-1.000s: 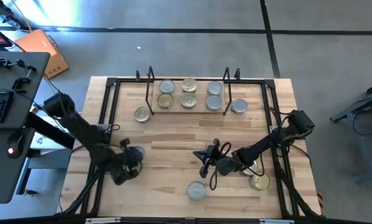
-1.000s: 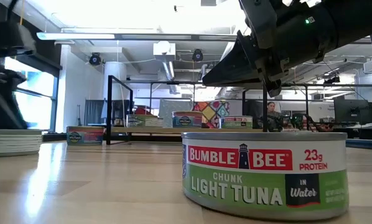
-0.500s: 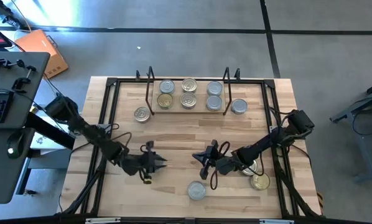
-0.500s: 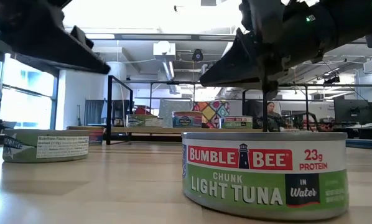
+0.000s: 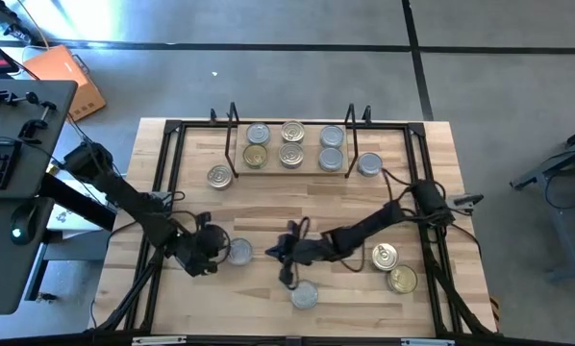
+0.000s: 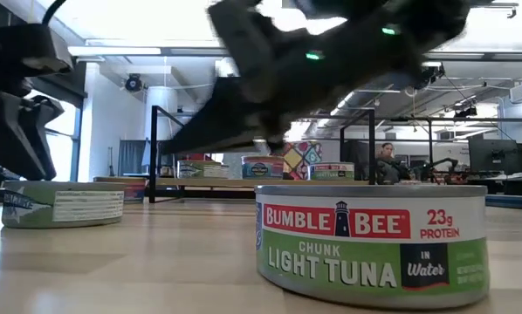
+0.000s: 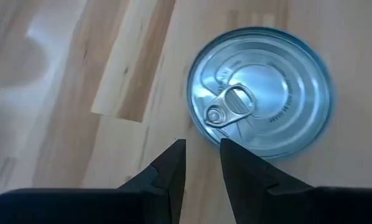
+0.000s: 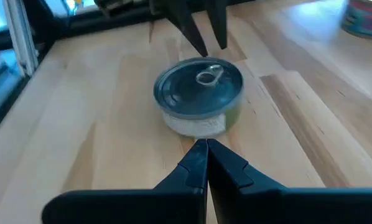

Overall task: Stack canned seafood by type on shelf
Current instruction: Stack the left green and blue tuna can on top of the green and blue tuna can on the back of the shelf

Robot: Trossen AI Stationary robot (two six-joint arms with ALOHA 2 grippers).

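Observation:
A silver tin with a ring pull [image 5: 237, 252] stands flat on the tabletop left of centre; it also shows in the left wrist view [image 7: 259, 90] and the right wrist view [image 8: 198, 93]. My left gripper [image 5: 211, 253] is just left of it, its fingers a narrow gap apart [image 7: 203, 149] with nothing between them. My right gripper [image 5: 271, 253] is shut [image 8: 206, 146], points at the tin from the right and stops a little short of it. The shelf [image 5: 311, 144] at the far side holds several tins in two rows.
A Bumble Bee tuna tin [image 5: 304, 293] stands near the front edge, large in the low view [image 6: 372, 240]. Two more tins [image 5: 384, 256] [image 5: 400, 280] stand at the front right. Single tins [image 5: 218, 176] [image 5: 368, 165] flank the shelf. A black frame [image 5: 167, 163] borders the table.
My left gripper went toward the table's right with the silver tin, then drew back left; the tin stands where it was brought. My right gripper, still shut, has reached toward the table's left and a little down, up to that tin.

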